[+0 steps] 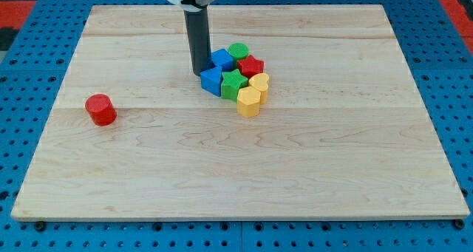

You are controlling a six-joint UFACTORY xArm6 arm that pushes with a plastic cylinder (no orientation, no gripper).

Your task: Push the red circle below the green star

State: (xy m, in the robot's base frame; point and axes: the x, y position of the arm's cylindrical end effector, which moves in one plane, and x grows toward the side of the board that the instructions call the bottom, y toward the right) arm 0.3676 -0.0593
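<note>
The red circle (100,109) stands alone at the view's left on the wooden board (236,171). The green star (233,83) sits in a tight cluster near the top centre. Around it are a blue block (211,80) on its left, another blue block (222,59) above, a green circle (238,51), a red star-like block (251,66), a yellow heart (259,83) and a yellow hexagon (248,101). My tip (200,73) is down at the cluster's left edge, next to the two blue blocks and far to the right of the red circle.
The board lies on a blue pegboard (29,75). The arm's dark rod (197,38) comes down from the view's top centre.
</note>
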